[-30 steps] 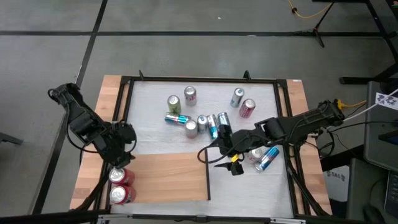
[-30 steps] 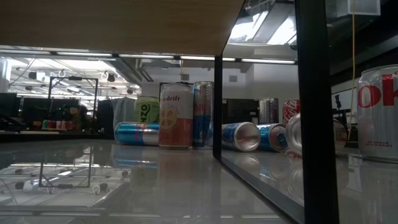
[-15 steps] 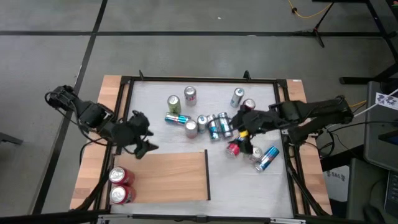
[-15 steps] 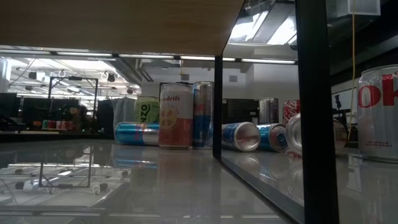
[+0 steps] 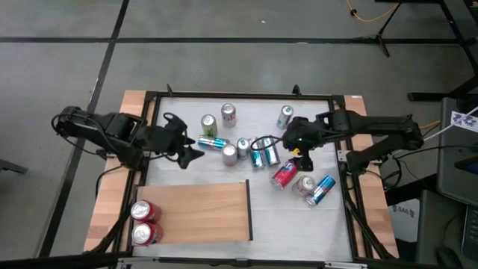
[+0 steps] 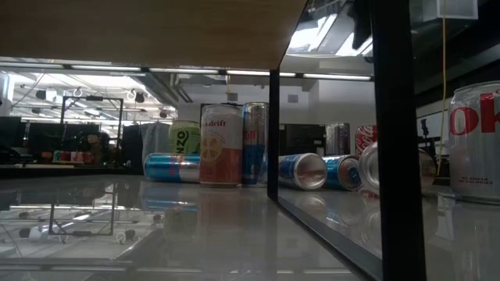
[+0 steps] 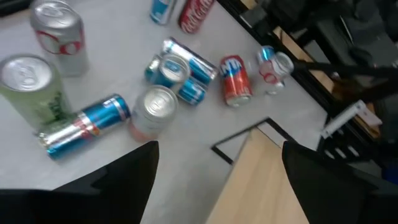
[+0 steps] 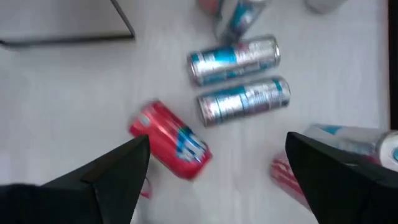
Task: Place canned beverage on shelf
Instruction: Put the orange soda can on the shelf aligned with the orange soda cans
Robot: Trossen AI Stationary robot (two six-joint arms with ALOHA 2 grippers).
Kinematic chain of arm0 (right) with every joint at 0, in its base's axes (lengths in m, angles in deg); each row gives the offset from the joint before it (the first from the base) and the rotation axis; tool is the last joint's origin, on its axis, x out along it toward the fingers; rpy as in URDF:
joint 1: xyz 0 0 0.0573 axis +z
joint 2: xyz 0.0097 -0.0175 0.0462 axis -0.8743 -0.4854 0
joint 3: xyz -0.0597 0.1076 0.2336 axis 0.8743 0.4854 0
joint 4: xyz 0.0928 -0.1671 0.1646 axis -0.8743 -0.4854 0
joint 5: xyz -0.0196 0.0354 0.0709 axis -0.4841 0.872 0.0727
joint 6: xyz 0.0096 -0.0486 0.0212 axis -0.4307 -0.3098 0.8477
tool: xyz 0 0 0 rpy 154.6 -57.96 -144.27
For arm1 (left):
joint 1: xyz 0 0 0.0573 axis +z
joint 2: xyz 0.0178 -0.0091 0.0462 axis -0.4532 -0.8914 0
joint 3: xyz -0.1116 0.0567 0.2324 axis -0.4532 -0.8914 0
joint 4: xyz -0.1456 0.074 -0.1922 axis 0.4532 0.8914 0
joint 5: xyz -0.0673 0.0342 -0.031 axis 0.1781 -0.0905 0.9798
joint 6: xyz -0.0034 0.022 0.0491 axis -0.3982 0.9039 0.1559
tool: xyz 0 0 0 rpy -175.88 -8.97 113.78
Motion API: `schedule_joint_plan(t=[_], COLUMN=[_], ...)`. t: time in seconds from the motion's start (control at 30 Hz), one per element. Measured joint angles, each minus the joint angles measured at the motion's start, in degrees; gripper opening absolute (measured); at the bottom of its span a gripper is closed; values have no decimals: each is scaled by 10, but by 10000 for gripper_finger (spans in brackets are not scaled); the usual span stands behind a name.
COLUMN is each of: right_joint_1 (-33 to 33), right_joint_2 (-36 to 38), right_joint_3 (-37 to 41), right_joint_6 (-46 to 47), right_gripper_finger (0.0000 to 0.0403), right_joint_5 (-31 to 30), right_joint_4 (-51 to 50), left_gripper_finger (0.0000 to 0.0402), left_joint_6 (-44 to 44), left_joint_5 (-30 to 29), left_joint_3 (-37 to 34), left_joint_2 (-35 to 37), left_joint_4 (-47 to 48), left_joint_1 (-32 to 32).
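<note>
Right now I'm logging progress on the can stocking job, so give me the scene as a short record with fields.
shelf: light wood panel at the table's front left
cans on shelf: two red-and-silver cans upright at its left end
cans off shelf: loose cluster on the white table, some upright, some lying down
fallen red can: lying on its side right of the shelf
left pincer: open, empty, over the table left of the cluster
right pincer: open, empty, above the cluster's right side
</note>
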Motion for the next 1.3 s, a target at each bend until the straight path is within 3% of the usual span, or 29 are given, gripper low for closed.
schedule_joint_plan(t=[0.27, 0.6, 1.13, 1.3], right_joint_1=[-8, -8, -8, -8], right_joint_2=[0, -1, -77, -96], right_joint_3=[90, 210, 244, 244], right_joint_6=[-80, -77, -63, -100], right_gripper_finger=[365, 365, 365, 365], right_joint_5=[1, 31, 48, 96], right_joint_4=[26, 154, 185, 185], left_gripper_finger=[334, 334, 334, 334], left_joint_6=[0, 1, 1, 0], left_joint_5=[0, 2, 37, 50], left_joint_3=[0, 0, 0, 0], left_joint_2=[-5, -41, -62, -62], left_joint_4=[0, 1, -10, -10], left_joint_1=[39, 56, 55, 55])
